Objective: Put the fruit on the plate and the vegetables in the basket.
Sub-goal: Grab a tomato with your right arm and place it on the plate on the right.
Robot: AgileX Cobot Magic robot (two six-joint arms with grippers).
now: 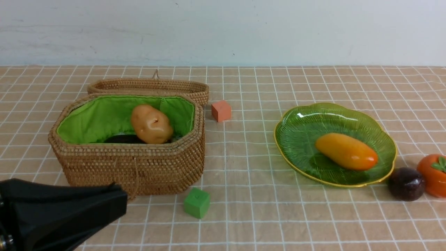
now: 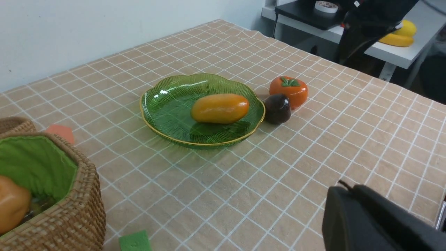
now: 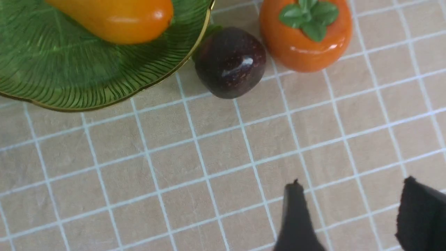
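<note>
One plated, two not.
Mango [image 1: 346,151] lay on the plate [image 1: 296,115]; ball [image 1: 406,183] and persimmon [image 1: 433,174] sat just right of it; potato [image 1: 151,123] was in the basket [image 1: 139,164], left. Right gripper [image 3: 353,181] gaped wide near the ball; left gripper [image 1: 116,197], shut and empty.

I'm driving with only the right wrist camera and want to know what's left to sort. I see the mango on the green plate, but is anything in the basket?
Observer: Yes, the potato is sitting inside the basket.
Operator: Is the lid shut on it?
Observer: No, the lid is flipped open and lies behind the basket.
Operator: Is there other stuff over there?
Observer: Two small cubes on the cloth: an orange cube by the lid's right end and a green cube in front of the basket.
</note>
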